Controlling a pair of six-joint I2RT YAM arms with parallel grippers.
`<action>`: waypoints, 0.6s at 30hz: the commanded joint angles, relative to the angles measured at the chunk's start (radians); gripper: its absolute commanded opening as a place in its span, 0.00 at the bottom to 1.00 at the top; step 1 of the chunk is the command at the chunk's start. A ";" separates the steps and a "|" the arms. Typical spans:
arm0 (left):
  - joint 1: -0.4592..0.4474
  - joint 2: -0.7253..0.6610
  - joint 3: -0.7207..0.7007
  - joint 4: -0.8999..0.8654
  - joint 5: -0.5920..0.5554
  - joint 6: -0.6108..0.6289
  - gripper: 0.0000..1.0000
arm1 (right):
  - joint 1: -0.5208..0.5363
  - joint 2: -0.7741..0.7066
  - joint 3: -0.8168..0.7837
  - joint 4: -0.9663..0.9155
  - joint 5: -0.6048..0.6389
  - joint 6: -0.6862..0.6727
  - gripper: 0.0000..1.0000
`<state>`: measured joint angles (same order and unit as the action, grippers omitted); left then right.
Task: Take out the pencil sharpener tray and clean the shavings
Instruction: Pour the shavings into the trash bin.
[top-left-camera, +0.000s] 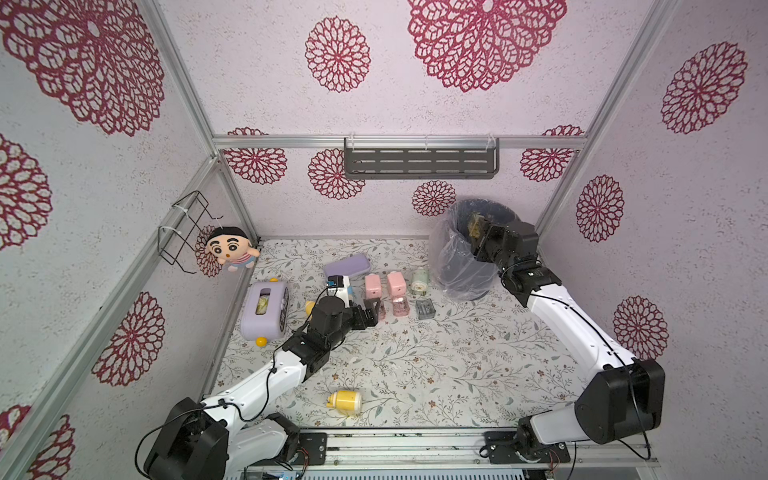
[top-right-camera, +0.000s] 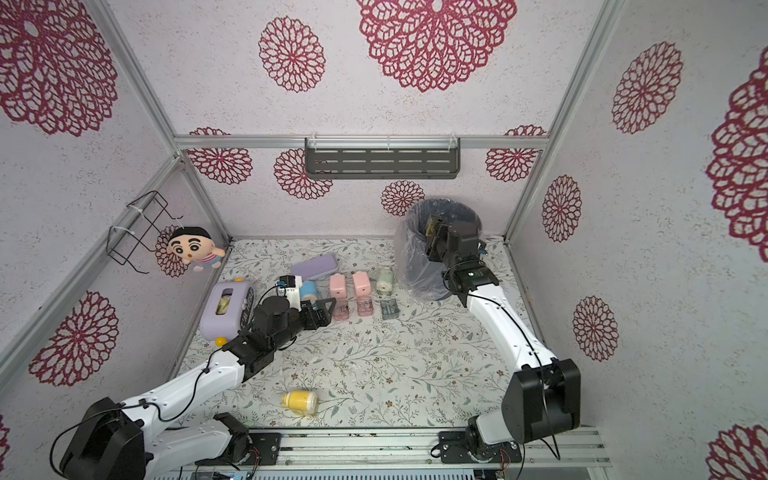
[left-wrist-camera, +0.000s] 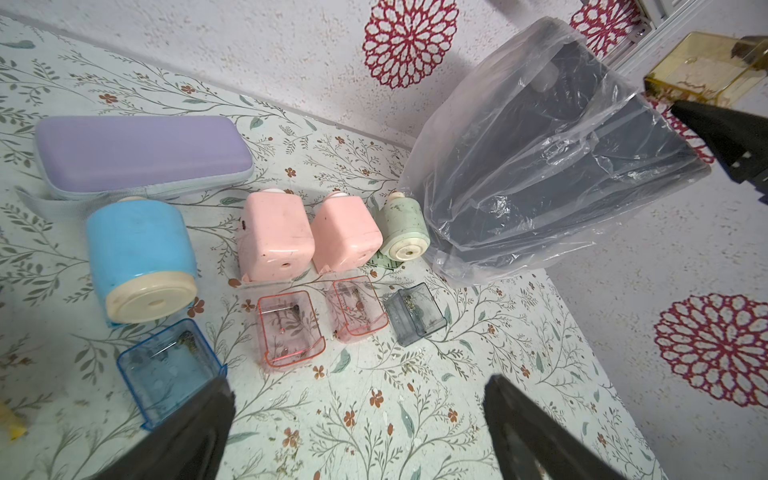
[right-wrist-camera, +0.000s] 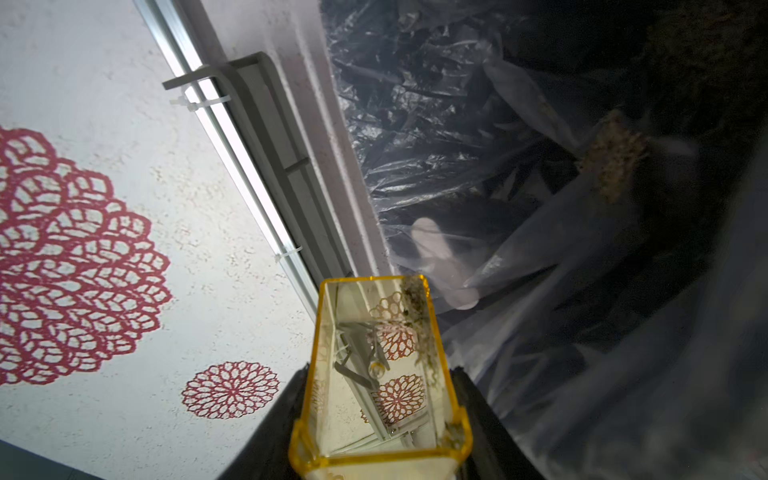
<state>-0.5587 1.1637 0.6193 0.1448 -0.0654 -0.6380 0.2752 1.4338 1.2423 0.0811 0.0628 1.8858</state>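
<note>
Yellow tray (right-wrist-camera: 376, 353) gripped in right tool (top-left-camera: 477, 235), arm extended over bin (top-left-camera: 453, 270), left tool (left-wrist-camera: 357, 384) spread wide, low above table (top-left-camera: 415, 365).

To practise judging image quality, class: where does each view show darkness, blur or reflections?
Right wrist view: the bin inside is dark and blurred; the wall pattern shows tinted in the yellow tray. Left wrist view: the bag glints; the left gripper looks soft-edged. In both top views: even light, faint shadows.

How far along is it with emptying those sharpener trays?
Done: the blue tray, two pink trays and grey tray lie out before their sharpeners, nearly empty. In hand: the right gripper holds the yellow tray over the bin, some shavings clinging inside. Left to do: shake those out, set it down.
</note>
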 joint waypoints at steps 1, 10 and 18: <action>-0.009 0.021 0.008 0.010 -0.007 0.018 0.97 | 0.005 -0.005 -0.021 0.024 -0.021 0.000 0.35; -0.009 -0.045 0.001 -0.016 -0.032 0.034 0.97 | 0.007 -0.031 0.081 0.024 -0.052 -0.332 0.36; -0.010 -0.149 -0.041 -0.016 -0.101 0.066 0.97 | 0.083 -0.105 0.074 -0.001 -0.088 -0.859 0.35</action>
<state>-0.5587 1.0260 0.5976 0.1295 -0.1299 -0.5999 0.3187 1.3975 1.3029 0.0723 -0.0021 1.3178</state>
